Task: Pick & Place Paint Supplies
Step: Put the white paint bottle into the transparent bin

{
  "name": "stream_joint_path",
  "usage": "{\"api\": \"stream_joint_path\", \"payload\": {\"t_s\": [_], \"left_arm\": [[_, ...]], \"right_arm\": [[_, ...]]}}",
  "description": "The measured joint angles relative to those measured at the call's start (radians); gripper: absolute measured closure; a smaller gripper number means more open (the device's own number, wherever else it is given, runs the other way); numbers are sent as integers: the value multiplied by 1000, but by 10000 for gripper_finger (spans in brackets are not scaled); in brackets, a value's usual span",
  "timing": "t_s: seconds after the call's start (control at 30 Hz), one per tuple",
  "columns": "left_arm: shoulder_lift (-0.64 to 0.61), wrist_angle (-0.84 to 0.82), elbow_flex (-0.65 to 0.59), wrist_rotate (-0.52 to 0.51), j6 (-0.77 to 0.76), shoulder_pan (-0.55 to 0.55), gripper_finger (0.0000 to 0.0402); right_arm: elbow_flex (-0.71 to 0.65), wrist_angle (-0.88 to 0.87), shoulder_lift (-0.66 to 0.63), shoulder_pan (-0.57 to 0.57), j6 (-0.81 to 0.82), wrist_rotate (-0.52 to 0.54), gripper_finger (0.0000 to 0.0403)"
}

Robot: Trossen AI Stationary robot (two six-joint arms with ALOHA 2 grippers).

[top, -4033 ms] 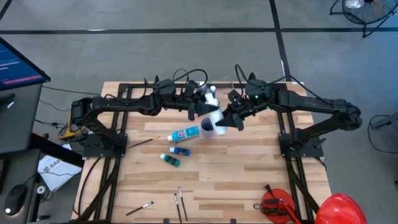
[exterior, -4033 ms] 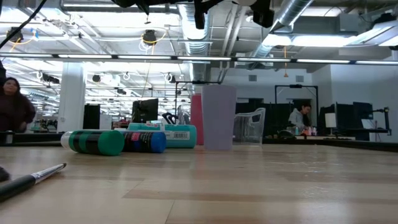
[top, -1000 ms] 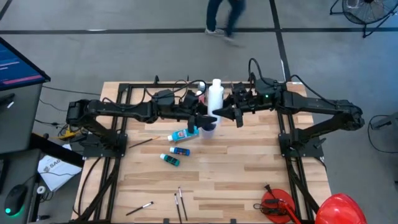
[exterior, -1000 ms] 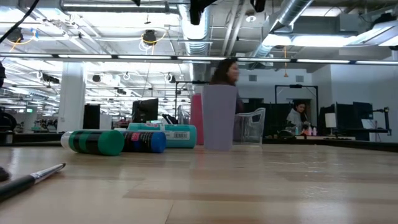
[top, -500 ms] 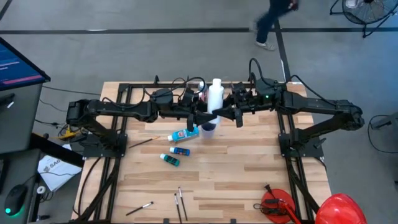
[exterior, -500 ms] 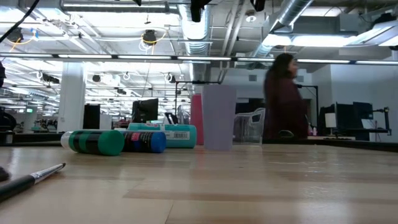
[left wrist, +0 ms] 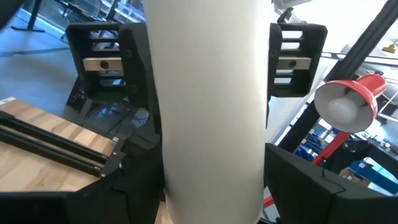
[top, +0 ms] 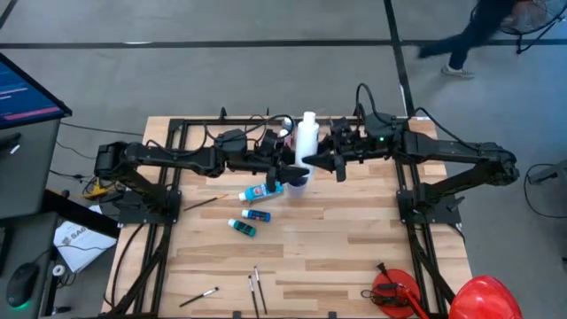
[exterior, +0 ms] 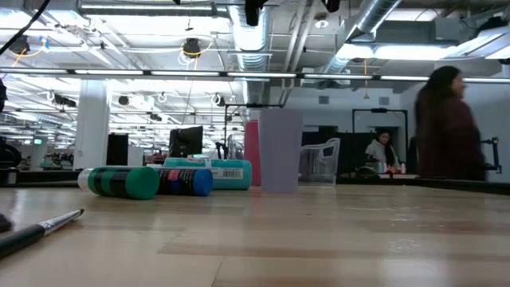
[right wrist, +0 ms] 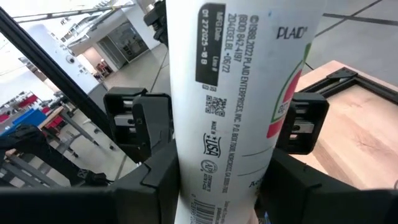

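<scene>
A large white bottle [top: 306, 140] with a printed label [right wrist: 239, 93] stands upright in the air over the blue-purple cup [top: 297, 181]. My left gripper [top: 289, 165] comes at it from the table's left and my right gripper [top: 322, 162] from the right, only the right one shut on it. The bottle is above the top of the low view. On the table near the cup lie a light blue bottle [top: 263, 190], a blue one [top: 257, 214] and a teal one [top: 242, 228], all on their sides. My left gripper is open, with the white bottle's smooth body [left wrist: 186, 155] between its two fingers [left wrist: 140, 149], reaching in level from the table's left. The bottle stands upright, lifted clear of the table. My right gripper pinches the bottle's labelled body [right wrist: 211, 168] between its two fingers [right wrist: 155, 180], reaching in about level from the table's right, opposite the left gripper. The bottle is upright and clear of the cup below.
Thin brushes lie near the front edge [top: 257, 288], [top: 199, 297] and one left of the bottles [top: 205, 202]. A red lamp sits at the front right corner. A person [exterior: 446, 123] walks beyond the far edge.
Both arms have moved, and the white bottle has gone from tilted to upright. A person beyond the table's far edge has walked toward the right.
</scene>
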Motion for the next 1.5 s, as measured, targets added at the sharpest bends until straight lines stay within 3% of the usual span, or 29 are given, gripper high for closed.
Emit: {"api": "stream_joint_path", "payload": {"t_s": [0.67,0.93,1.5], "left_arm": [[27,58,11,-49,-4,4,162],[106,57,59,9,-28,-7,163],[86,68,62,2,-28,14,180]], "right_arm": [[0,-2,-1,5,-1,32,234],[0,3,-1,4,-4,35,234],[0,-28,-1,5,-2,31,234]]}}
